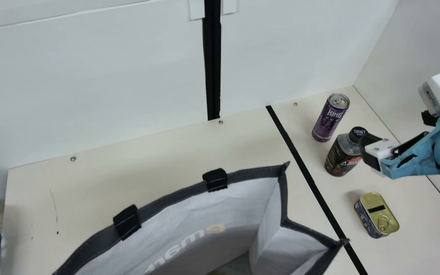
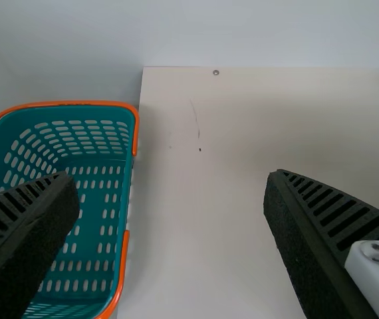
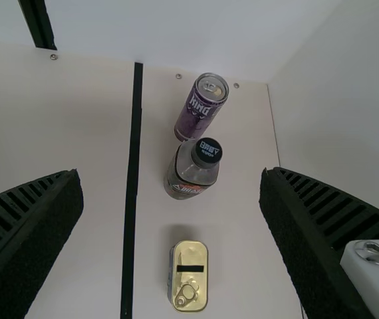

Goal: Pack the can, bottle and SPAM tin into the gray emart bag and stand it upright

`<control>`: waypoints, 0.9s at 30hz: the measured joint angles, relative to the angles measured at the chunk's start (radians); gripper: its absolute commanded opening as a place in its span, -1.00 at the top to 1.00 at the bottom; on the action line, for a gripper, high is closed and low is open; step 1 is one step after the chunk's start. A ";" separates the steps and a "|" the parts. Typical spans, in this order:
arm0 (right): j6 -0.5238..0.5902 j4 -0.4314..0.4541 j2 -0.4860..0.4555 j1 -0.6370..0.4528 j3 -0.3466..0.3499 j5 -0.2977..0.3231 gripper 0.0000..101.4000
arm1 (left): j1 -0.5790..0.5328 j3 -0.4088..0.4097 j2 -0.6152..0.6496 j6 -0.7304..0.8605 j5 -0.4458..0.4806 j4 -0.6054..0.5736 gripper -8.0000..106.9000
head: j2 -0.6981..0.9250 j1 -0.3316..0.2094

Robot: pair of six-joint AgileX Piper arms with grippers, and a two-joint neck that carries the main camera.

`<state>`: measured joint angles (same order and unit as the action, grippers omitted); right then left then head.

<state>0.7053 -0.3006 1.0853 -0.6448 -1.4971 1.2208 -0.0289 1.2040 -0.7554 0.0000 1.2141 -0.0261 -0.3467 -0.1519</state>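
The right gripper (image 1: pixel 371 151) is at the main view's right, in front of the bottle's upper side. In the right wrist view that gripper (image 3: pixel 171 246) has its fingers wide apart with nothing held. The purple can (image 1: pixel 330 118) stands at the back right, the dark-capped bottle (image 1: pixel 340 156) stands just in front of it, and the SPAM tin (image 1: pixel 380 215) stands nearest. The gray emart bag (image 1: pixel 250 194) is upright at the front centre, its mouth gaping and its lower part cut off. In the left wrist view the left gripper (image 2: pixel 173 232) is open and empty.
A teal basket (image 2: pixel 90 173) with orange handles stands off the table's left edge. A black tape line (image 1: pixel 308 172) runs between the bag's side and the three items. White walls rise behind and at the right.
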 measured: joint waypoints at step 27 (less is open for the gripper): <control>0.001 0.000 -0.002 0.000 0.000 -0.001 -0.87 | 0.000 0.000 0.000 0.000 0.000 0.000 -0.71 | 0.000 0.000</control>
<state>0.7062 -0.3006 1.0832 -0.6448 -1.4971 1.2202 -0.0289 1.2040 -0.7554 0.0000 1.2141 -0.0261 -0.3467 -0.1519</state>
